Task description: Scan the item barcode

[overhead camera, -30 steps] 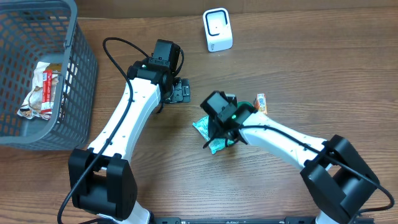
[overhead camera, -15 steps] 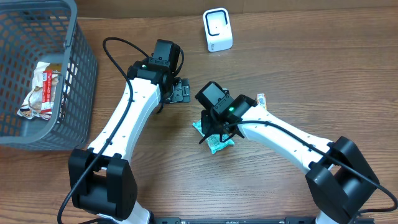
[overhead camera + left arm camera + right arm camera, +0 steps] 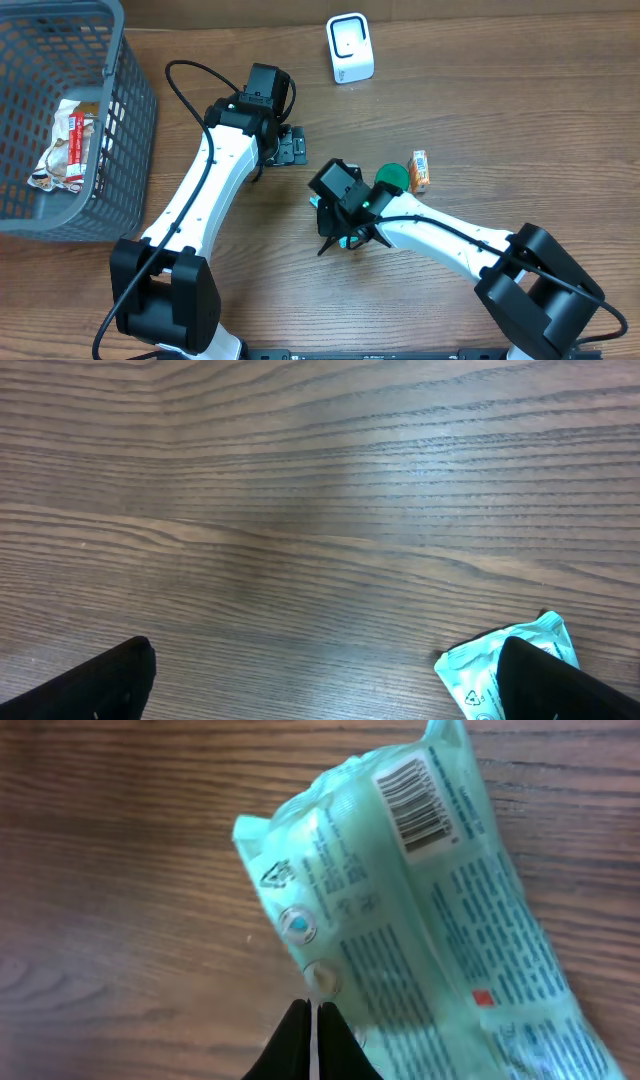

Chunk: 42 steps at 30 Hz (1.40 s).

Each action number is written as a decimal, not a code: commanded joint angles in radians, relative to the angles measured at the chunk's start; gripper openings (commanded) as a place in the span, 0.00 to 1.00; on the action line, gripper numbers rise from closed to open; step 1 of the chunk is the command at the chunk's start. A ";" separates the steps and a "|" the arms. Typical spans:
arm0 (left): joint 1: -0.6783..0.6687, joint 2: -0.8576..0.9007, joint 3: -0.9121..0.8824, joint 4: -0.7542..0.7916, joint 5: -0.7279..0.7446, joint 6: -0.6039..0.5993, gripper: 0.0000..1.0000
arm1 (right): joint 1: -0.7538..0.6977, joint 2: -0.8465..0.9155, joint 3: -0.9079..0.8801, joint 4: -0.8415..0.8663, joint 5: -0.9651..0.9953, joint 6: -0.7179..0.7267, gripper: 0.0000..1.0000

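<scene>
Overhead, the right end effector (image 3: 315, 1020), pressed together, mostly hides the green packet (image 3: 420, 910).

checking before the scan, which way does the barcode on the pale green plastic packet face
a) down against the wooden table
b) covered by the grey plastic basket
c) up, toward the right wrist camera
c, the right wrist view shows the black barcode printed on the upward face of the pale green plastic packet, which lies on the wooden table.
</scene>
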 commanded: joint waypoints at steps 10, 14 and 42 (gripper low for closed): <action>0.006 -0.002 -0.002 0.001 -0.007 -0.016 1.00 | 0.002 -0.001 -0.042 0.038 0.188 0.022 0.07; 0.006 -0.002 -0.002 0.001 -0.006 -0.016 1.00 | -0.014 -0.006 -0.003 0.023 0.171 -0.021 0.07; 0.006 -0.002 -0.002 0.001 -0.006 -0.017 1.00 | -0.863 -0.113 0.185 -0.459 0.180 -0.174 0.37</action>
